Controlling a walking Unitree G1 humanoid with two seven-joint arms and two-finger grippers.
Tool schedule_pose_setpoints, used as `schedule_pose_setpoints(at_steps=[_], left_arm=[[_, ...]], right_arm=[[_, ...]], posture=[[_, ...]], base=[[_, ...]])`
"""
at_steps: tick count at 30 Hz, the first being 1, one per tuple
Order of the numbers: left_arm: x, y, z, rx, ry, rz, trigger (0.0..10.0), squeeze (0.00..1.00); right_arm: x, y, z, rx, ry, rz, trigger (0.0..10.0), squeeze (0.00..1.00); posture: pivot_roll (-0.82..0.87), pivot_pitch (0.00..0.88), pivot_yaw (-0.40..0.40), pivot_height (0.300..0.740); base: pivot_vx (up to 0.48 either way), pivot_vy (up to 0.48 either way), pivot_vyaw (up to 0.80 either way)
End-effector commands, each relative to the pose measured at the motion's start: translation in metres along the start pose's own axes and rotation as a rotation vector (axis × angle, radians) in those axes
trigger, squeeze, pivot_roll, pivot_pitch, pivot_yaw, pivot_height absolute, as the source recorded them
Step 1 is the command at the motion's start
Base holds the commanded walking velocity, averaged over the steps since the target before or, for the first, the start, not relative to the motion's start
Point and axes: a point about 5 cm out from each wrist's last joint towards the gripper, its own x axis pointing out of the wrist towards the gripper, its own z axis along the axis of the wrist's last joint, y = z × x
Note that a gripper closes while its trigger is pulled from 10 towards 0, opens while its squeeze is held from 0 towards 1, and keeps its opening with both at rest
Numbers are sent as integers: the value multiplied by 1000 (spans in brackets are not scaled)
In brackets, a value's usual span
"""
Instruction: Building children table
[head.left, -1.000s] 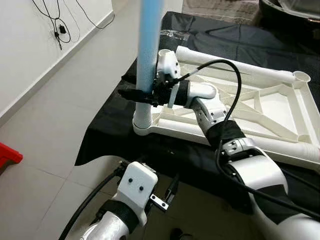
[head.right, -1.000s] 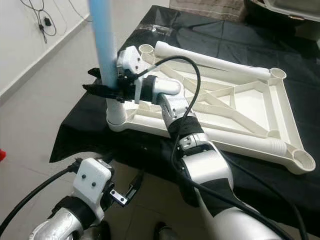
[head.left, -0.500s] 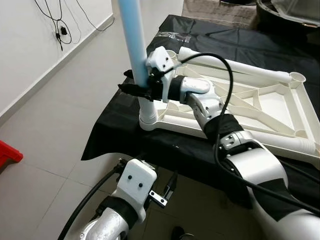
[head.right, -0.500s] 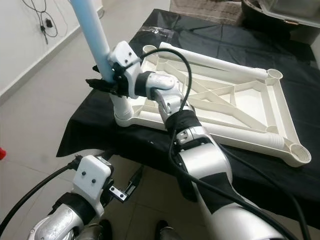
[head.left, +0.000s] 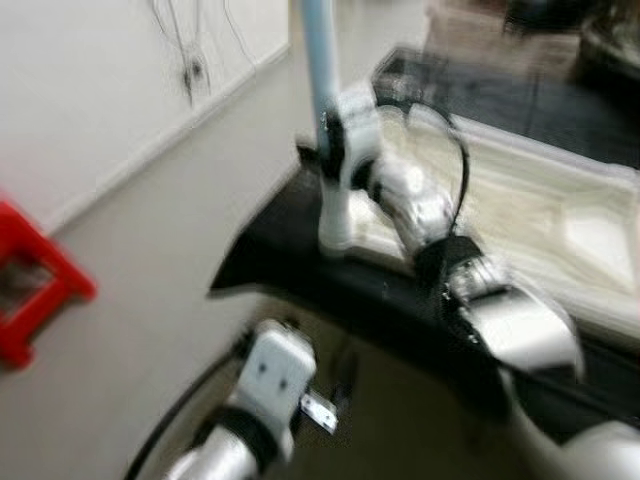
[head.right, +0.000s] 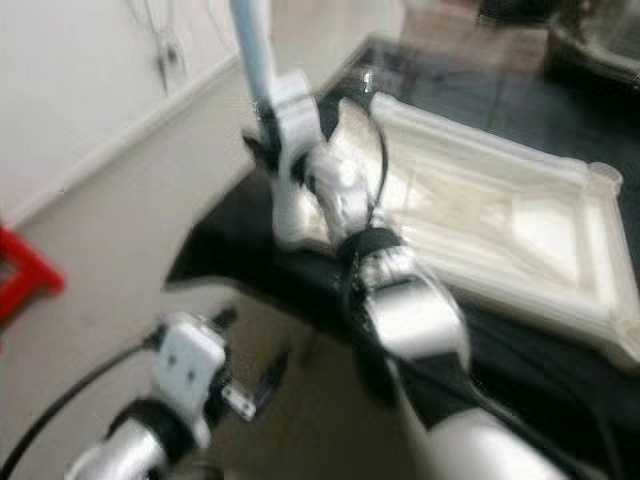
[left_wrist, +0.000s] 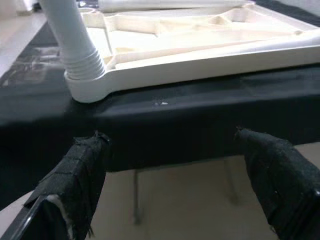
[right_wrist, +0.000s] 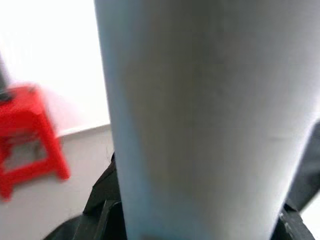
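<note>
Left eye view, blurred by head motion: my right gripper (head.left: 328, 150) reaches forward and pinches the pale blue table leg (head.left: 316, 50), which stands upright in the near-left corner socket of the white plastic tabletop (head.left: 560, 220). The tabletop lies underside up, its moulded ribs exposed, on a table draped in black cloth (head.left: 270, 250). I judge I am holding the leg vertical so it seats or screws into its socket. A red stool (head.left: 30, 290) sits on the pale floor to my left.

Right eye view shows the same grip on the leg at that near-left corner.

Left wrist view: my left gripper (left_wrist: 180, 170) hovers just in front of the table's near edge, above the height of its top, its two black fingers spread wide with nothing between them. Beyond them the leg's ridged white collar (left_wrist: 82, 62) meets the smooth rounded corner socket.

Right wrist view: the leg's matte blue tube sits right against the lens, clamped between dark fingers (right_wrist: 102, 210).
</note>
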Motion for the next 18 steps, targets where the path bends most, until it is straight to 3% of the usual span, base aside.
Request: schedule_pose_setpoints(at_steps=[1, 7, 18], left_arm=[[-2, -2, -5, -9, 27, -6, 10000, 0], [-2, 0, -6, 0, 29, -7, 10000, 0], [-2, 0, -8, 3, 29, -12, 10000, 0]], right_arm=[[-9, 6, -58, 87, 207, -22, 10000, 0], [-13, -9, -59, 135, 194, -243, 10000, 0], [-13, -8, -63, 211, 163, -398, 10000, 0]], posture=[[239, 241, -84, 740], [241, 240, -83, 740], [244, 226, -81, 740]], base=[[0, 0, 0], [0, 0, 0], [0, 0, 0]])
